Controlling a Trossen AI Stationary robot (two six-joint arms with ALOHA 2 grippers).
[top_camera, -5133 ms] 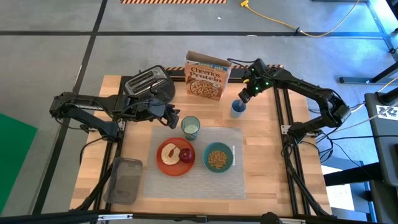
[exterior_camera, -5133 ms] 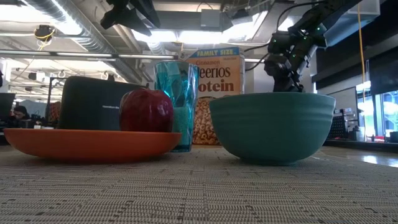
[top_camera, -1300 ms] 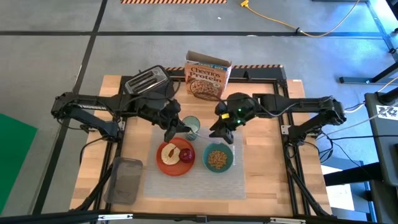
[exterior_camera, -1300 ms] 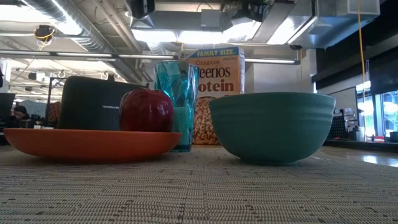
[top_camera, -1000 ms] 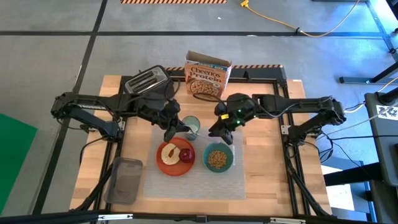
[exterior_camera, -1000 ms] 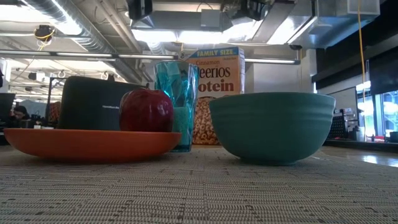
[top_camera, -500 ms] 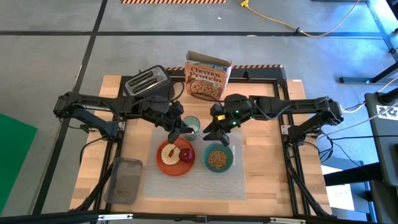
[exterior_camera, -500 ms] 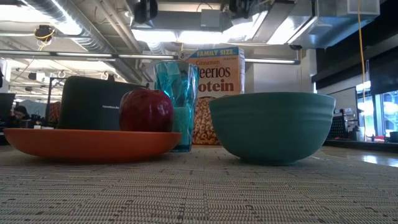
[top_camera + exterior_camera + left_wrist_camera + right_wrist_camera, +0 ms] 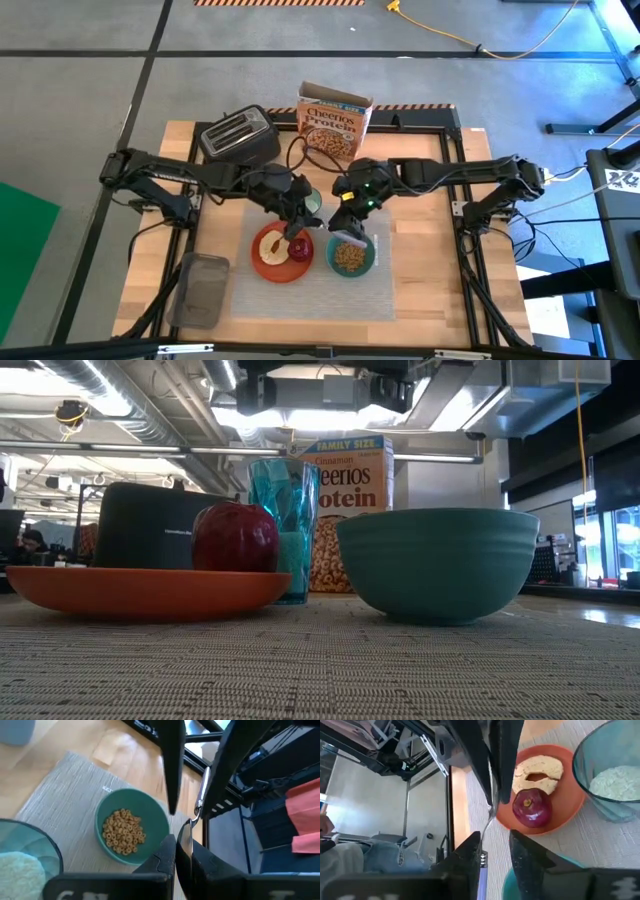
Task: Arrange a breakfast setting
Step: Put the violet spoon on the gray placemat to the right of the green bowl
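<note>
Above the orange plate, both arms meet near the middle of the bench. The left hand hangs over the plate's far edge, just beside the green tumbler; in the left wrist view its fingers are pressed together on the bowl end of the metal spoon, whose handle rises away from them. The right hand hovers over the far rim of the teal bowl, and in its wrist view its fingers stand apart on either side of the spoon's thin handle, not clamped on it. On the plate lie the toast slice and the red apple, touching, the apple on the side nearer the bowl. The bowl, holding cereal rings, sits just right of the plate on the pale placemat. Beyond the plate stand the cereal box and the black toaster.
</note>
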